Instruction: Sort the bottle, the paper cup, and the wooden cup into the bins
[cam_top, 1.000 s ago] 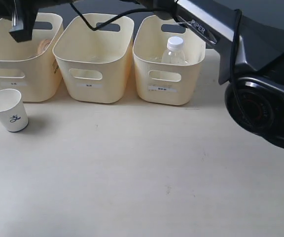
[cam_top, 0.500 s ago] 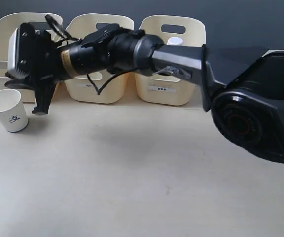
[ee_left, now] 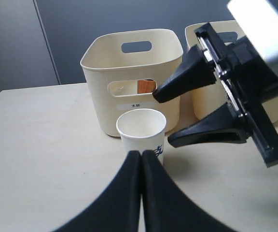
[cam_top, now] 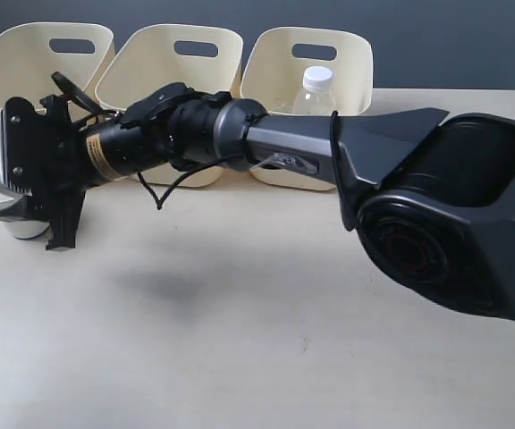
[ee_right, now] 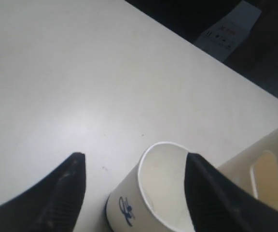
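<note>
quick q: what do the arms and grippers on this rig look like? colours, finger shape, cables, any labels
Right arm: dark grey and black casing, round joint housing, a yellow label band with small print, loose black cable beside it. Right gripper: black, on a silver-grey block, with tapered wedge-shaped fingers. Left gripper: two smooth matte-black curved fingers narrowing to tips.

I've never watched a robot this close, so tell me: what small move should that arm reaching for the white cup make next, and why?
Probably ease the right gripper a little further over the paper cup until its open fingers sit on either side of it, then close. The cup stands upright on the table in front of the leftmost bin, not yet gripped. The left gripper is shut and empty.
</note>
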### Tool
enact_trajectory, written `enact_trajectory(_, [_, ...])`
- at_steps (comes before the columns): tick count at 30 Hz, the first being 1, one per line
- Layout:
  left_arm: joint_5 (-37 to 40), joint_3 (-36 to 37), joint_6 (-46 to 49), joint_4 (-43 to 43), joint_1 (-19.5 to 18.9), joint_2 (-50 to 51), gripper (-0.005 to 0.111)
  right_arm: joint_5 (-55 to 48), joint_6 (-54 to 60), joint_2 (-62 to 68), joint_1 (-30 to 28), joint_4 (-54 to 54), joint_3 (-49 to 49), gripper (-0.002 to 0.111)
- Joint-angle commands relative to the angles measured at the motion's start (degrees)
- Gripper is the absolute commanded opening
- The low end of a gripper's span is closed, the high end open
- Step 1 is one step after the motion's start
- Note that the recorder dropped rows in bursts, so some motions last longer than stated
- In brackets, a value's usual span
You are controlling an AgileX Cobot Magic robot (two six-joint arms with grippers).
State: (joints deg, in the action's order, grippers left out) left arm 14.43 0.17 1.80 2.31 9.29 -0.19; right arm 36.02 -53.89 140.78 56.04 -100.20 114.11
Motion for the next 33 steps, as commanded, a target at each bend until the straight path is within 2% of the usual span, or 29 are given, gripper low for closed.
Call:
enact_trajectory(1, [-0.76, -0.17, -0.16, 0.04, 0.03, 0.19, 0.0, -2.83, 0.49, 1.77, -0.1, 0.25, -0.17, 0.058])
enact_trajectory(18, [-0.76, -0.17, -0.16, 0.04, 0.03, 0.19, 0.0, -3.36, -0.82, 3.21, -0.84, 0.25, 2.71, 0.057])
enact_trajectory(33, [-0.76, -0.17, -0.16, 0.04, 0.03, 0.19, 0.0, 4.17, -0.46, 3.66, -2.79, 0.25, 2.71, 0.057])
